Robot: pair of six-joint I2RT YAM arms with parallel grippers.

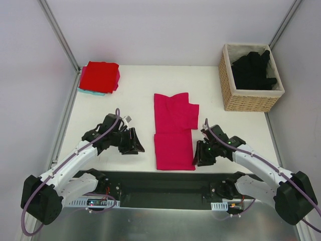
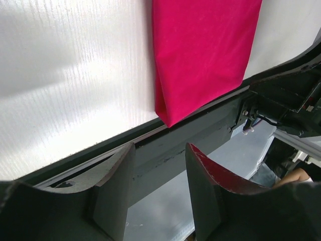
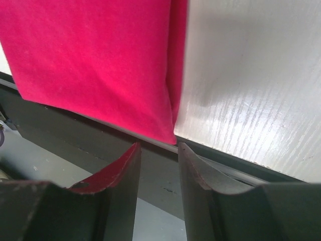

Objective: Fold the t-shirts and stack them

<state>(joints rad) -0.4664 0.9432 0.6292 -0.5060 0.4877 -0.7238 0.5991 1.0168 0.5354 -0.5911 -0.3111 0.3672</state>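
Folded magenta-pink cloth t-shirt [image 1: 173, 131] lies flat at white bench [image 1: 125, 98] centre. Left end effector [image 1: 133, 142] and right end effector [image 1: 200, 156] flank it, both released and empty. Black t-shirts [image 1: 252, 68] sit partly hidden inside the woven wicker basket [image 1: 248, 100].

This is looking like a robotics lab test booth: plain white wall panels [image 1: 165, 25] and metal posts [image 1: 59, 32] are enclosing a white table [image 1: 135, 90], while a left arm [image 1: 75, 160] and a right arm [image 1: 256, 163], trailing cables [image 1: 118, 113], are sitting bolted along the bottom of the frame.
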